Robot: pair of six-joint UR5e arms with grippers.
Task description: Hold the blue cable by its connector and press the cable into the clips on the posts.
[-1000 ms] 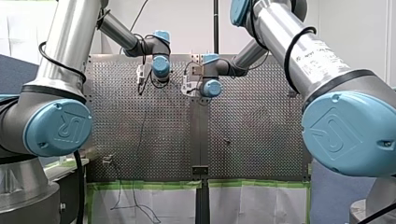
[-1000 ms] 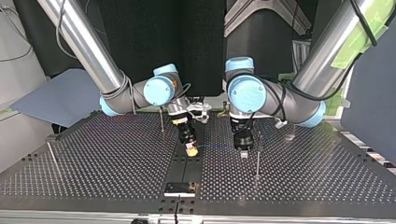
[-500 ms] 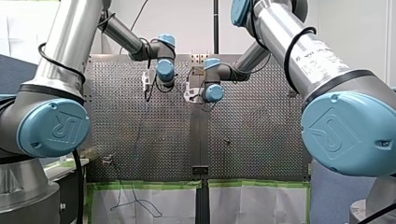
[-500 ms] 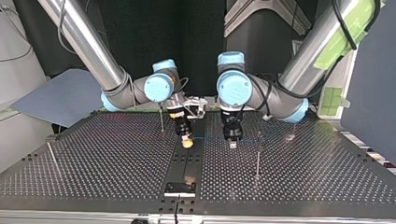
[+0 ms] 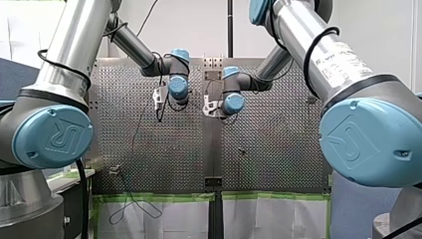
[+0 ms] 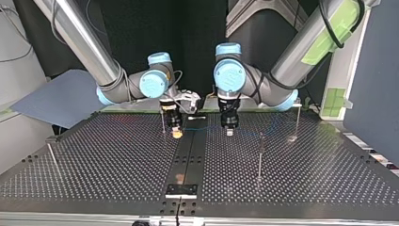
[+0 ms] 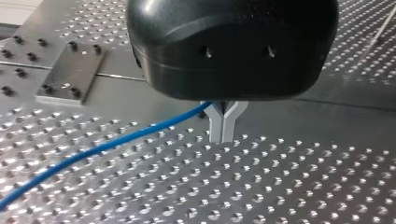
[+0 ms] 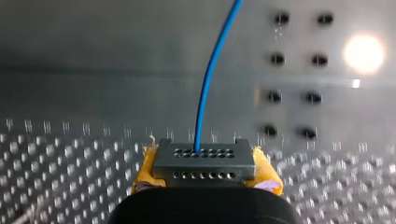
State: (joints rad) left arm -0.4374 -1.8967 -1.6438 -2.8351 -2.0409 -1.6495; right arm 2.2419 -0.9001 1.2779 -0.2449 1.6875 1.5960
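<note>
Metal fingers (image 7: 215, 127) of the left pincer (image 7: 222, 136) are closed on the blue cable (image 7: 116, 142). The right pincer (image 6: 177, 134) grips its black connector (image 8: 204, 161), low over the worktop (image 6: 94, 160), well away from its edge by the arms

Blue cable (image 6: 196, 128) above perforated table (image 6: 108, 165)

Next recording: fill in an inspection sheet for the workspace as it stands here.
Surface: perforated metal table, small plate on its centre strip.
Job's things: blue cable runs from the connector; thin posts stand on the table.
Clutter: nothing seen.
Hands: right hand shut on connector, yellow pads; left hand shut on blue cable.
Cables: black cable looped along my right arm.
Surroundings: green tape and white sheet at the table's edge.
</note>
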